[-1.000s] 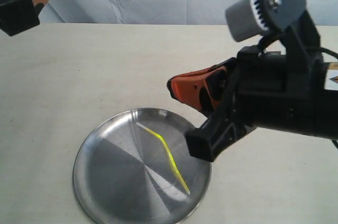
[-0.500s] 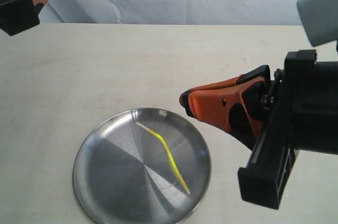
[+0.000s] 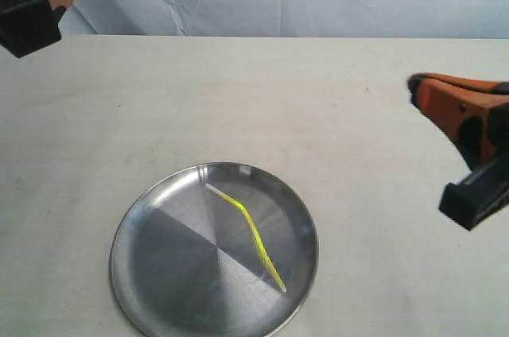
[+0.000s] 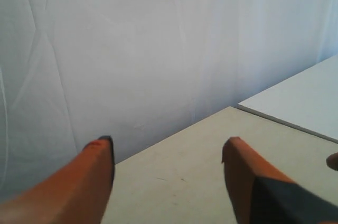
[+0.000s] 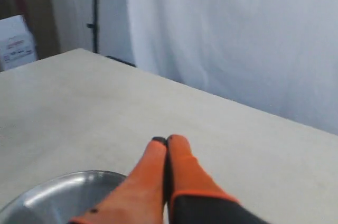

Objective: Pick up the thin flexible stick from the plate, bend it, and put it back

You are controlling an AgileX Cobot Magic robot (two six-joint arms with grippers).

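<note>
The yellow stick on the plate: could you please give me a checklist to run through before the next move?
1. Stick lies wholly inside the plate: ok.
2. Stick shows a bend near its upper end: ok.
3. Right end effector is shut, holds nothing and is off to the side of the plate: ok.
4. Left end effector is open and holds nothing: ok.
5. Nothing lies on top of the stick: ok.
6. Stick's lower tip touches the plate's rim: cannot tell.
</note>
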